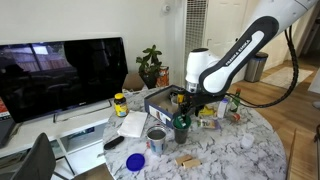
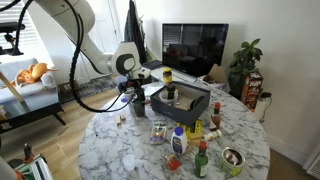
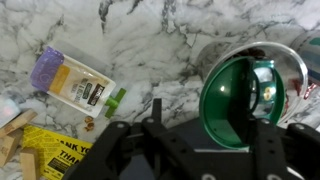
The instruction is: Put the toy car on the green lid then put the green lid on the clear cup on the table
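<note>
The green lid (image 3: 232,100) lies tilted in the mouth of the clear cup (image 3: 292,62) at the right of the wrist view. My gripper (image 3: 205,112) hangs right above them. Its left finger stands apart from the lid and its right finger overlaps the lid's right edge, so the jaws look open. In both exterior views the gripper (image 1: 182,106) (image 2: 137,94) points down over the dark cup (image 1: 181,126) (image 2: 137,109), which shows green at its top. I cannot make out the toy car in any view.
A grey-silver cup (image 1: 156,135) and a blue lid (image 1: 135,160) stand near the cup. A dark open box (image 2: 182,100), bottles (image 2: 178,140), a packet with a purple end (image 3: 72,85) and a yellow packet (image 3: 50,155) crowd the marble table (image 2: 120,150).
</note>
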Motion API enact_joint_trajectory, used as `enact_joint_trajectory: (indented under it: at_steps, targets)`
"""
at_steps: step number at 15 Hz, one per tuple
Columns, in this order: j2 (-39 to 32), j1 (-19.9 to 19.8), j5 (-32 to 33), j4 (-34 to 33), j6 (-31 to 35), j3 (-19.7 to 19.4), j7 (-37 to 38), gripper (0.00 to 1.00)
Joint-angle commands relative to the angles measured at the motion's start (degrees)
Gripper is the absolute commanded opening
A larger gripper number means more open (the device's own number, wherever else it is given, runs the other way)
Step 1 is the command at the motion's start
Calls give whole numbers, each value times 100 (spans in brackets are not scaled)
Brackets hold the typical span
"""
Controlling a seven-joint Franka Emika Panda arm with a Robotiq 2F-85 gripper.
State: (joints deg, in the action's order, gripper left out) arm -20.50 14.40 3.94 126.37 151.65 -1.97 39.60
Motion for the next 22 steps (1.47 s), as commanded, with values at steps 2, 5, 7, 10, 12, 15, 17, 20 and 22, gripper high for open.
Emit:
enact_joint_trajectory:
  at_steps: [2,5,7,10,12,15,17,20,22]
  targets:
    - [63,72,116,92,-50,-124,221,78]
    - [93,57,107,131,-69,-160,284,78]
    - [126,49,105,157,-57,-178,314,78]
    - [167,37,111,201,-79,-206,372,78]
    - [147,17,100,211,-129,-210,365,77]
    - [108,-11,82,229,-201,-215,353,77]
    - [114,-11,95,265,-229,-231,375,77]
    - [151,-21,88,308,-175,-227,384,83]
    - [191,2,138,326,-143,-245,400,96]
